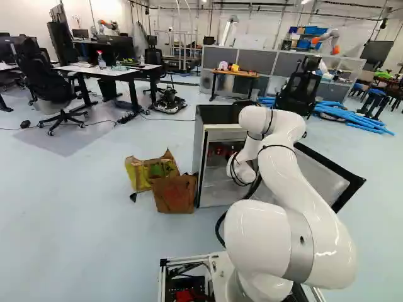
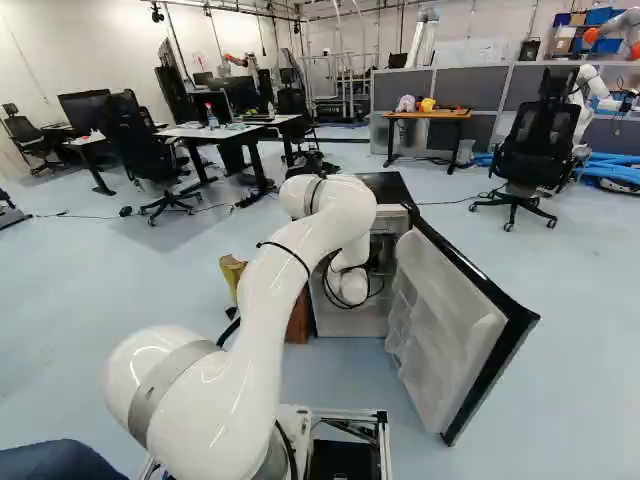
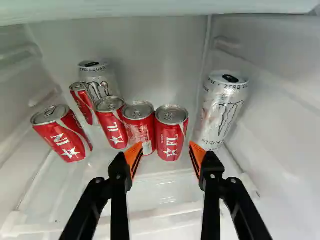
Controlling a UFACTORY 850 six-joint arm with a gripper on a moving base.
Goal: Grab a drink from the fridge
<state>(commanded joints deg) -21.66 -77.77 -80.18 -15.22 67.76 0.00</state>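
Red cans and silver cans inside the fridge; fingers wide open, empty.

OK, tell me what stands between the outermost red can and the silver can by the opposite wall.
In the wrist view, three red cans stand side by side between the outermost red can and that silver can.
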